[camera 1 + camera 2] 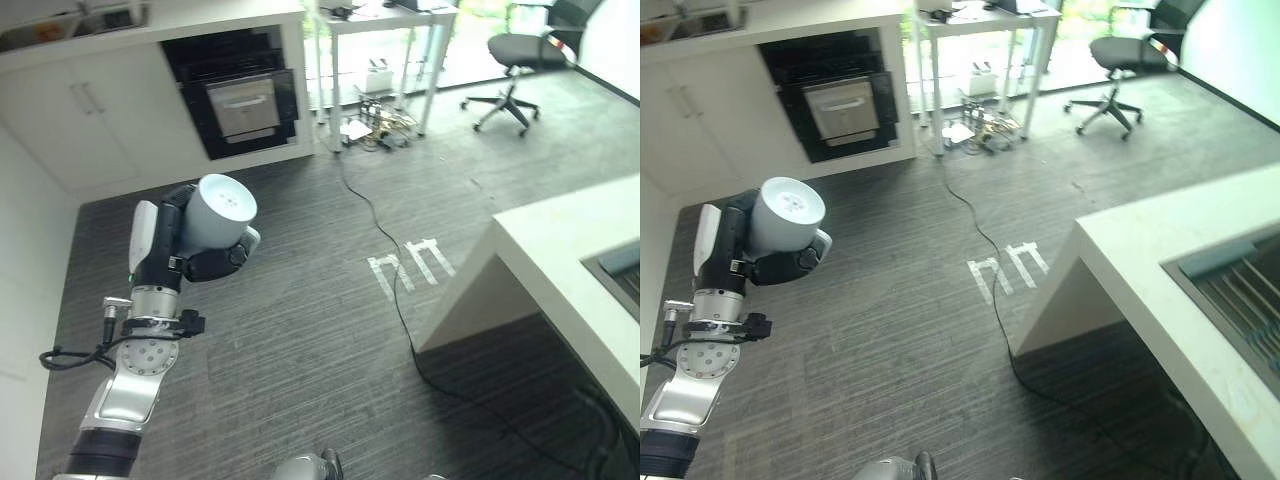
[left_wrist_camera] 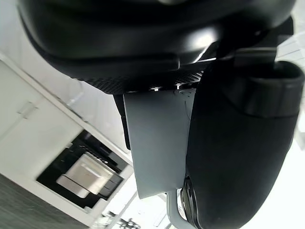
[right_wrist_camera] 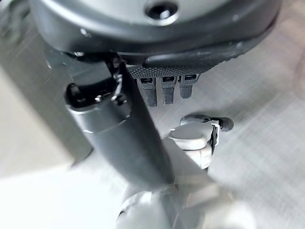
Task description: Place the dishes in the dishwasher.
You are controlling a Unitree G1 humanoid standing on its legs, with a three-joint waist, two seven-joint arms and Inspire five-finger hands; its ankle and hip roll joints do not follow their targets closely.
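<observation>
A pale grey cup (image 1: 222,210) is held bottom up in my left hand (image 1: 205,262), low on the left over the dark floor. The hand's dark fingers curl round the cup's side. In the left wrist view the cup's grey wall (image 2: 157,143) lies against the thumb (image 2: 238,143). The dishwasher (image 1: 240,95), a black front with a silver panel, is built into the white cabinets at the far wall, well beyond the cup. My right hand (image 3: 119,138) hangs over the floor with its fingers (image 3: 164,88) spread open and nothing in it.
A white counter (image 1: 545,265) with a sink (image 1: 1240,290) juts in from the right. White tape marks (image 1: 410,268) and a long black cable (image 1: 385,250) lie on the floor. A white table (image 1: 385,20) and an office chair (image 1: 520,50) stand far back.
</observation>
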